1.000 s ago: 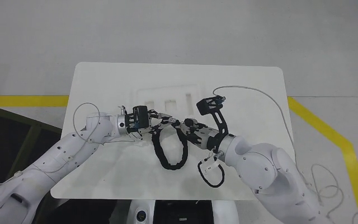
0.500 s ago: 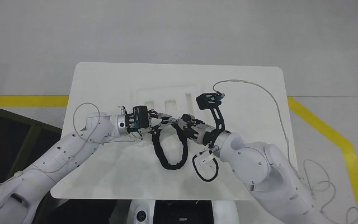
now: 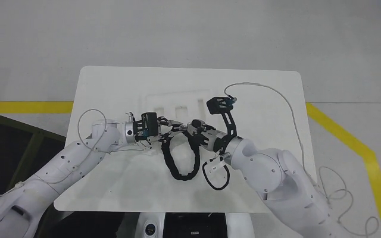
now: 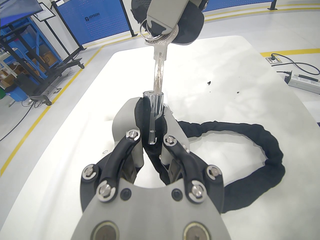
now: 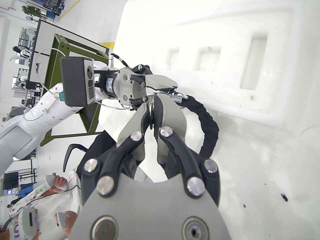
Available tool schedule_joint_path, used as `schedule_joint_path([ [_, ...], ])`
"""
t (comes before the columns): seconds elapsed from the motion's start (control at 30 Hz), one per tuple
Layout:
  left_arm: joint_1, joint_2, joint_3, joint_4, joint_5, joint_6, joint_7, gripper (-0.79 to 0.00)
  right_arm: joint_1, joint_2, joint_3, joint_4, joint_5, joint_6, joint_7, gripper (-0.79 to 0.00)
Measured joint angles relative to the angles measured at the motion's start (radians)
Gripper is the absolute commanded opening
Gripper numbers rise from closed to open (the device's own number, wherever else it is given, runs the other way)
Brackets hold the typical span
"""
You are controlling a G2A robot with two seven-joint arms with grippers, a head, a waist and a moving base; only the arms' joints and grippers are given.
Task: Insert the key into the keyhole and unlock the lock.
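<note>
My left gripper (image 4: 152, 116) is shut on the chrome lock cylinder (image 4: 153, 106) of a black fabric-covered cable lock (image 4: 250, 136); its loop lies on the white table (image 3: 119, 89). The silver key (image 4: 158, 76) stands with its tip in the keyhole on the cylinder's end. My right gripper (image 5: 151, 111) is shut on the key's head with its ring (image 4: 160, 36). In the top view both grippers meet at mid-table, left gripper (image 3: 164, 130) facing right gripper (image 3: 186, 128), with the cable loop (image 3: 178, 163) hanging toward the front edge.
The table has a shallow moulded tray area with three rectangular recesses (image 5: 252, 61) behind the grippers. A white cable (image 3: 268, 92) runs across the back right of the table. Small dark specks (image 4: 208, 83) dot the surface.
The right arm has moved left toward the left gripper, bringing the key up to the lock cylinder. The left arm has stayed still.
</note>
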Motion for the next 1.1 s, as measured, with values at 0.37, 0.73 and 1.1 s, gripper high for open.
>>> schedule_joint_path([
  [0.37,0.000,0.000,0.000,0.000,0.000,0.000,0.000,-0.785,-0.008,-0.005,0.014,-0.002,-0.012,0.015,0.001,-0.785],
  [0.73,0.000,0.000,0.000,0.000,0.000,0.000,0.000,-0.785,-0.008,-0.013,0.013,0.002,-0.004,0.007,-0.003,-0.785],
  [1.1,0.000,0.000,0.000,0.000,0.000,0.000,0.000,-0.785,-0.010,-0.018,0.010,0.011,-0.015,0.007,0.003,-0.785],
])
